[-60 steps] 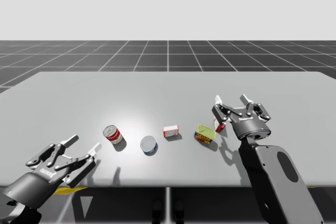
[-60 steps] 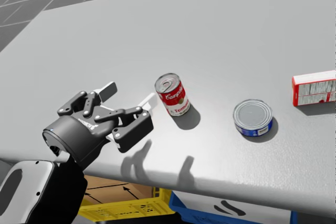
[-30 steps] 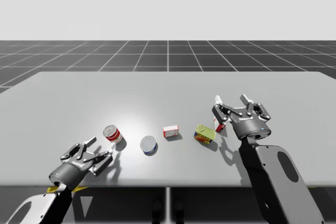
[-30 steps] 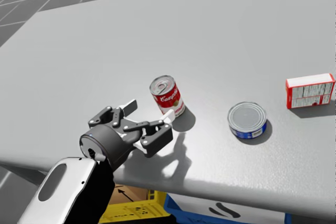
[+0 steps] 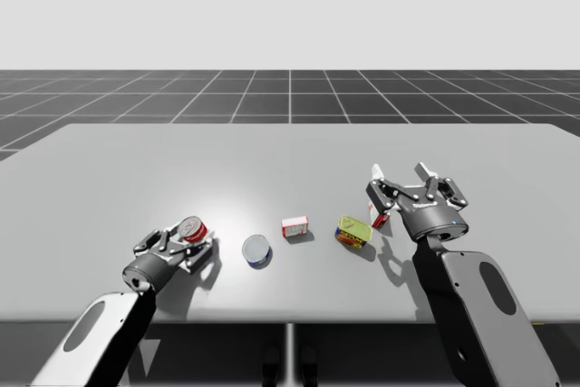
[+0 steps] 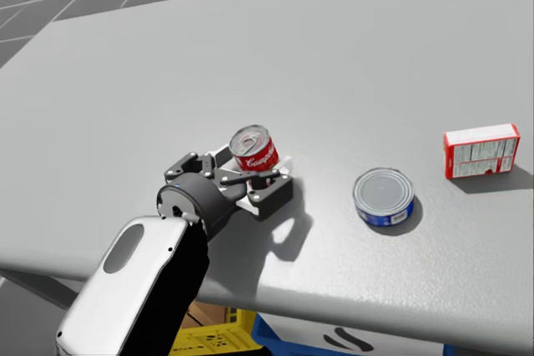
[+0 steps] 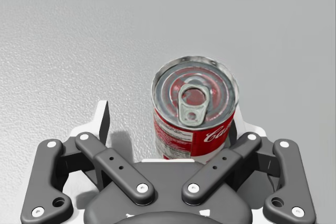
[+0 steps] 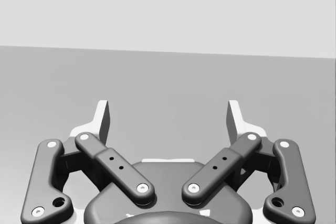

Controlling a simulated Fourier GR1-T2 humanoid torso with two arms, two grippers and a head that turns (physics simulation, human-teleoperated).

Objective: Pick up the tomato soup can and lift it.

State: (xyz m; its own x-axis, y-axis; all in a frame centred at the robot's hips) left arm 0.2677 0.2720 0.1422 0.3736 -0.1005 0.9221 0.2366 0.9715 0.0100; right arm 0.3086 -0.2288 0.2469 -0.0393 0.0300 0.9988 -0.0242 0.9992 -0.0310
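Item one: tomato soup can [image 7: 193, 121], red and white with a pull-tab lid, is standing upright on the grey table [image 5: 290, 156] near its front edge, at the left end of a row of goods. My left gripper [image 7: 169, 115] is lying low at the table top with its fingers spread around the can. In the left wrist view the can is sitting close against one finger, while a clear gap is showing at the other finger [image 7: 104, 121], so the claw is released and gripping nothing. Item two: a low blue round can [image 5: 256, 250] is standing next along the row, apart from the soup can and outside the left fingers. Item three: a small red-and-white box [image 5: 294, 226] is resting beyond it. Item four: a squat yellow-topped can [image 5: 352, 230] is sitting further right. Item five: a second small red-and-white box [image 5: 378, 217] is showing partly behind my right arm. My right gripper [image 5: 399, 172] is hanging above the table beside that box, its fingers spread wide with nothing between them. A yellow crate [image 6: 209, 338] is showing beneath the table edge.
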